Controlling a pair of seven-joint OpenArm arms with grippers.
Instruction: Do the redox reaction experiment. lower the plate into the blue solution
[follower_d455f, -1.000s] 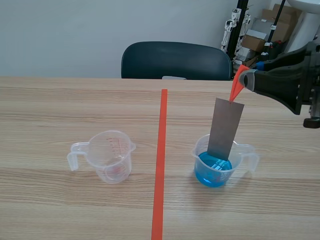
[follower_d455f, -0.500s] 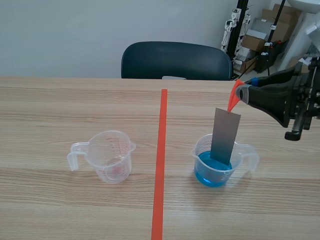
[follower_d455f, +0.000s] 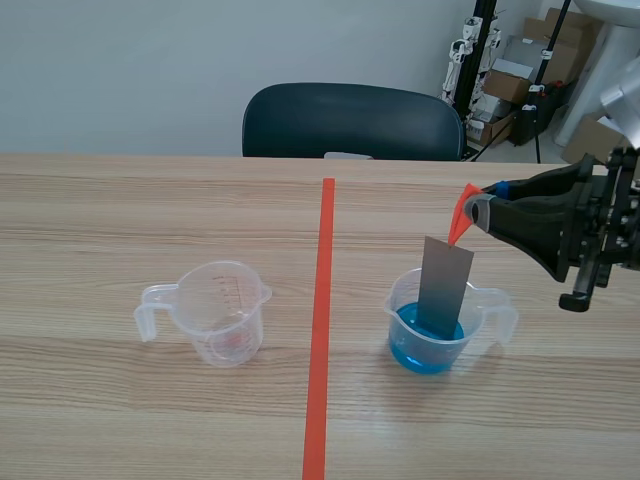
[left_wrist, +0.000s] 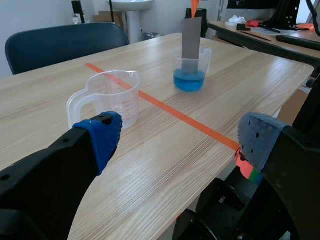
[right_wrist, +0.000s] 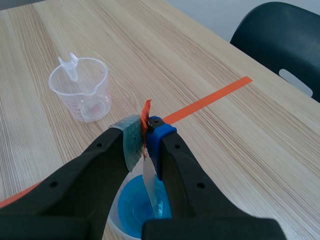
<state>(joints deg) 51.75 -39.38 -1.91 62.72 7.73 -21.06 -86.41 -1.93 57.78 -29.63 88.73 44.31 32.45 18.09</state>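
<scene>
Because my right gripper (follower_d455f: 478, 207) pinches only its orange tag (follower_d455f: 460, 215), the plate (follower_d455f: 443, 285) hangs freely, seemingly dipping into the blue solution (follower_d455f: 425, 352); my left gripper (left_wrist: 180, 136) rests agape.

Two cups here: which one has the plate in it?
The cup right of the tape line, holding blue liquid; the grey plate stands in it. The left cup has neither.

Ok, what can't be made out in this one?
Scene view: how deep the plate reaches; the blue solution hides its lower edge.
Right wrist view: the right gripper covers most of the plate with its own fingers.
Graduation marks on the empty cup: too small to read in any view.
Outside the scene view: the left gripper.
</scene>
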